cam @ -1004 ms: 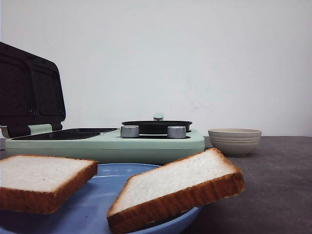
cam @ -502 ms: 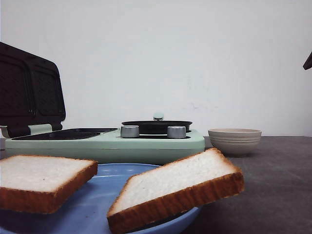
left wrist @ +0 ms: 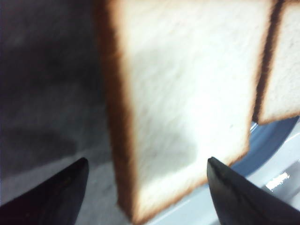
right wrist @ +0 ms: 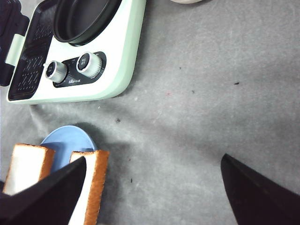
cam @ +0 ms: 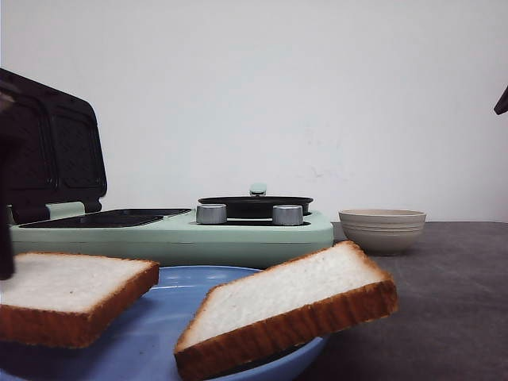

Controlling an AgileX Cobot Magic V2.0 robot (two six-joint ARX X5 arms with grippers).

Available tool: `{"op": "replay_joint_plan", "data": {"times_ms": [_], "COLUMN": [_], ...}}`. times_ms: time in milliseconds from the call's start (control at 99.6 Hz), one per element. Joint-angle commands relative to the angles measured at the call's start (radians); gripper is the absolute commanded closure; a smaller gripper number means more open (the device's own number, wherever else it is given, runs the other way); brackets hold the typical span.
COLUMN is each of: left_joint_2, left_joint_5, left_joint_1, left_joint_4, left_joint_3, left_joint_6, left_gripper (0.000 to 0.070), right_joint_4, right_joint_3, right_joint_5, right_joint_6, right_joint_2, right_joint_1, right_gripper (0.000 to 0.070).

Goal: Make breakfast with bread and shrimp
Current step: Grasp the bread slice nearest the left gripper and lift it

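Both bread [cam: 71, 294] slices lie on the blue plate [cam: 171, 317] at the worktop's near edge, and only the wrist views show the left gripper [left wrist: 147, 185] and right gripper [right wrist: 152, 176] wide open, holding nothing.

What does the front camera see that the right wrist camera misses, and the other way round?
Only the front view shows the beige bowl whole. Only the right wrist view shows the pan's inside, the open right gripper and the grey tabletop from above. Both show the bread on the blue plate, the green cooker and its knobs.
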Motion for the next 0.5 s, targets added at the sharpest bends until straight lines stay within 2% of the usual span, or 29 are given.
{"op": "replay_joint_plan", "data": {"times_ms": [0,201,281,381,492], "left_joint_2": [0.017,0.020,0.020,0.020,0.020], "left_joint_5": [0.009,0.012,0.011,0.011,0.011], "left_joint_1": [-0.015,-0.049,-0.054,-0.054,-0.054], "left_joint_4": [0.024,0.059,0.062,0.061,0.059], "left_joint_3": [0.014,0.014,0.014,0.014,0.014], "left_joint_6": [-0.017,-0.042,-0.044,-0.044,-0.044], "left_gripper": [0.0255,0.0288,0.0389,0.0461,0.0623], "right_joint_4": [0.007,0.005,0.004,0.003,0.001], "right_joint_3": [0.015,0.015,0.015,0.015,0.015], "right_joint_5": [-0.004,-0.004,-0.004,-0.004,-0.004], "right_joint_6": [-0.016,-0.016,-0.016,-0.016,-0.016], "right_joint_2": [0.006,0.006,0.006,0.006,0.006], "right_joint_1": [0.001,0.001,0.001,0.001,0.001], "right_gripper": [0.0122,0.0122,0.0122,0.0122,0.0122]}}
